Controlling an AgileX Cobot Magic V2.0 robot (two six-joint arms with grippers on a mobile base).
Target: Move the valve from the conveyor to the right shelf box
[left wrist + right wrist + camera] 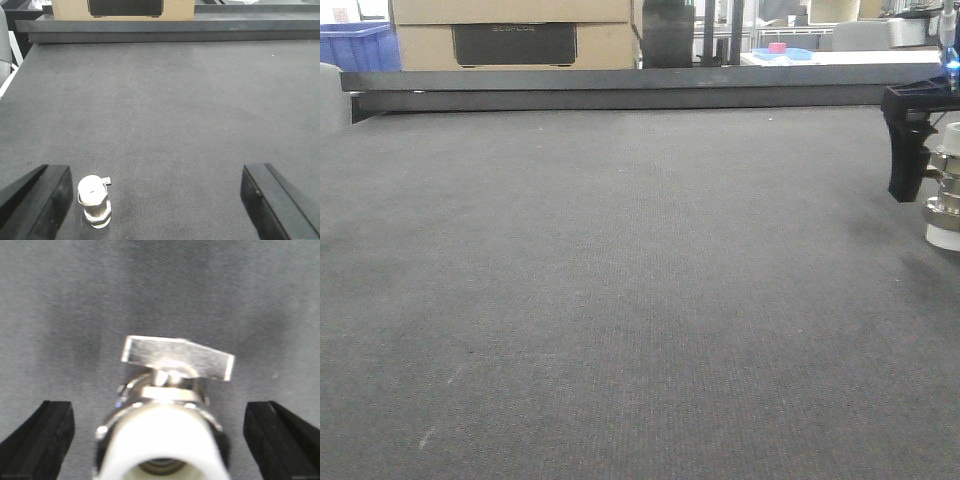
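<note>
- The valve [94, 201] is seen standing upright on the dark grey belt [165, 110], with a white cap on top and a small stub sticking out at one side.
- In the left wrist view, the left tool [160, 200] is spread wide open. The valve is placed between its black fingers [42, 195], just beside the one at the left of the picture and well apart from the other.
- In the right wrist view, the right tool [159, 425] is likewise spread open and nothing is gripped. The valve [165, 445] is framed between its two fingers [45, 432], with bare belt shown on both sides.
- The valve is blurred there by closeness; only a white cap and a flat silvery tab above it can be made out.
- In the front view, the valve [944, 190] is cut off by the right edge, and a black finger [908, 150] is seen just to its left. Which arm it belongs to, and whether it touches, cannot be told.
- A long black rail [620, 85] is set along the far edge of the belt; a cardboard box [420, 45] and a blue bin [355, 45] are seen behind it.
</note>
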